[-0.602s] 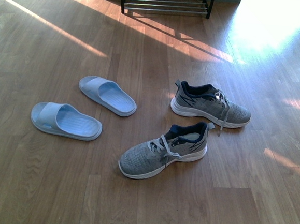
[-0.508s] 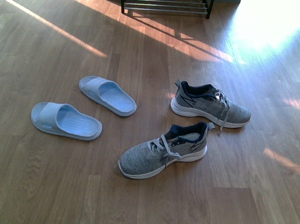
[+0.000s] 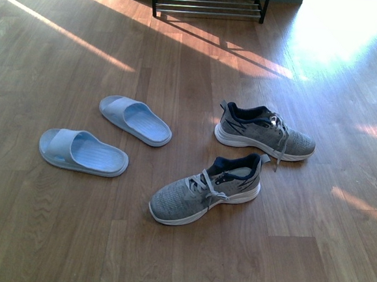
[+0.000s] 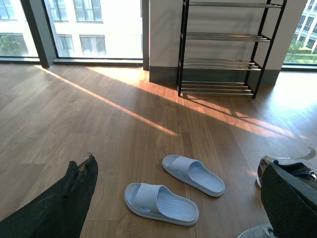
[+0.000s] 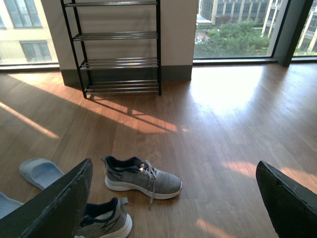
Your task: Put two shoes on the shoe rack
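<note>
**Four shoes on the floor, both grippers spread**

Your left gripper (image 4: 177, 168) and right gripper (image 5: 174, 167) have their fingers apart, holding nothing and well clear of the shoes. The near sneaker (image 3: 205, 191) lies closest to you. Beyond it are the near slide (image 3: 83, 151), far sneaker (image 3: 265, 132) and far slide (image 3: 135, 120). Sunlit floor (image 3: 50, 235) runs to the shoe rack (image 3: 209, 2).

Wood-plank floor (image 3: 70, 236) crossed by slanting sun streaks (image 3: 66, 32). Tall dark-framed windows (image 4: 94, 29) flank a pale wall (image 5: 176, 29) with dark skirting (image 5: 176, 73), where the shoe rack (image 5: 119, 63) stands; outside, apparently buildings (image 5: 25, 34) and trees (image 5: 233, 37).
</note>
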Robot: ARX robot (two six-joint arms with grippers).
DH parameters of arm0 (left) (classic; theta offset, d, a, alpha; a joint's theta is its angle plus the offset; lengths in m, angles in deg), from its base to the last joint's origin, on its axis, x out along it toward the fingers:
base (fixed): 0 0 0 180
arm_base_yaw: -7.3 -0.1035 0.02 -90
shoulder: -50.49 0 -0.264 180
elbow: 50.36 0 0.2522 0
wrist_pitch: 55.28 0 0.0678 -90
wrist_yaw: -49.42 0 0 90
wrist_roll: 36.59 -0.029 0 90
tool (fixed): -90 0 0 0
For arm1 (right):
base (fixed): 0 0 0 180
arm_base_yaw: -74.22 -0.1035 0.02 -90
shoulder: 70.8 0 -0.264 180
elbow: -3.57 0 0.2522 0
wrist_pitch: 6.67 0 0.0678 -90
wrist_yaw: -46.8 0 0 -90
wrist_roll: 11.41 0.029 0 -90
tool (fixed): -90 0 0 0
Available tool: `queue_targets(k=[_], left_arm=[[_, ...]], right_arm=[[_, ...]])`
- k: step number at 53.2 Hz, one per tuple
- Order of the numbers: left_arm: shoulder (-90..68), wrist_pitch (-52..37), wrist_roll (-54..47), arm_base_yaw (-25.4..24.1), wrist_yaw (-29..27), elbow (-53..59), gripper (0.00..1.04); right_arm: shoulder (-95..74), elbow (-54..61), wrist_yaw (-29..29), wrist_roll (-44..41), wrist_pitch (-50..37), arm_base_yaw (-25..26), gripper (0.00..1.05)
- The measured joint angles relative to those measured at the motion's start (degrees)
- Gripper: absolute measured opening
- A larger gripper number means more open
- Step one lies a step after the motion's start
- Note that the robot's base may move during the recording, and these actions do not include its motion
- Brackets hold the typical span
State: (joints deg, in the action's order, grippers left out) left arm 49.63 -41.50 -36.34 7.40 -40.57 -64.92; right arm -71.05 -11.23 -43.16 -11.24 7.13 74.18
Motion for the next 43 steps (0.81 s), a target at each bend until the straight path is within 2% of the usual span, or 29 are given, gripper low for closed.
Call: queue_targets(k=[43], left_arm=[[0.0, 0.0, 0.0, 0.0, 0.0, 0.0, 0.95]], right_arm=[[0.0, 0.0, 0.0, 0.0, 0.0, 0.0, 0.96]])
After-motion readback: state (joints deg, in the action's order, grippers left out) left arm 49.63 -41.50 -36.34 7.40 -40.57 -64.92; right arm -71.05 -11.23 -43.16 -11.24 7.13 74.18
